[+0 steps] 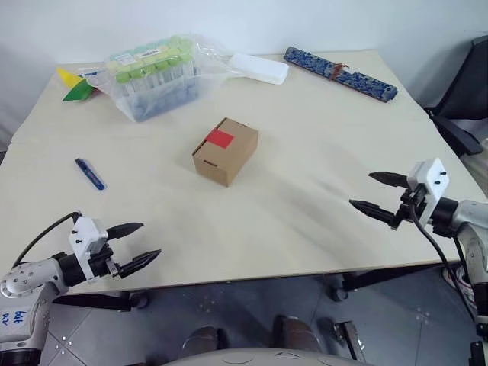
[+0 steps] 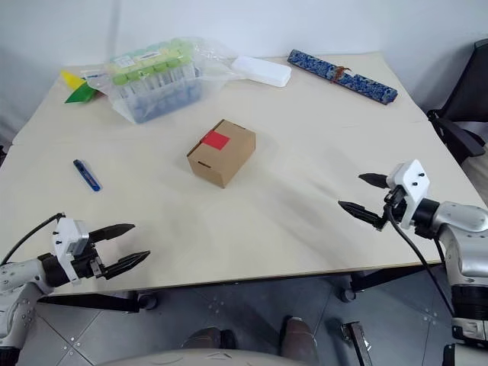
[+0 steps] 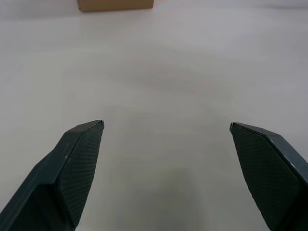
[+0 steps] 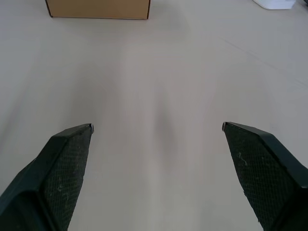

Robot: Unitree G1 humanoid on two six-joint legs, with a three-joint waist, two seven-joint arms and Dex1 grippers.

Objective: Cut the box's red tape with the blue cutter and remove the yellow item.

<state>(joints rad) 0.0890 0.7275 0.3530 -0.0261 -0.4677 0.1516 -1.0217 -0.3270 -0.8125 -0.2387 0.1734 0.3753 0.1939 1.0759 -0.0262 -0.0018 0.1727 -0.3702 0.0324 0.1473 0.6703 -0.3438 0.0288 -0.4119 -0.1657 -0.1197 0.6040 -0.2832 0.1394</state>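
Black fingers, left gripper [image 1: 140,246]: spread wide and empty, at the near table edge, nearer the robot than the box and off to its left.
Black fingers, right gripper [image 1: 380,193]: also spread wide with nothing between them, near the front right edge, well apart from the box.
Step in hand: judged to be the very start, fetching the cutter, since nothing is held and the tape looks whole.
Blue cutter [image 1: 89,173]: lies flat on the cream table [image 1: 305,191], left of the box and a little nearer, well apart from it; the left gripper is the closer one.
How to take it: bring the left fingers down across the slim body, not along it, and pinch near the middle so the darker tip stays free for cutting. It is thin and low, so closing too high would likely miss it.
Box [image 1: 226,151]: brown cardboard, mid-table, flaps shut.
Red tape [image 1: 219,138]: square patch on the box top, toward its far left edge.
Right gripper's likely job: steady the box, which looks light enough to slide under the blade.
Yellow item: not visible, presumably inside the box.
Clear bag of tubes [image 1: 152,75]: beyond the box, far left; leave alone.
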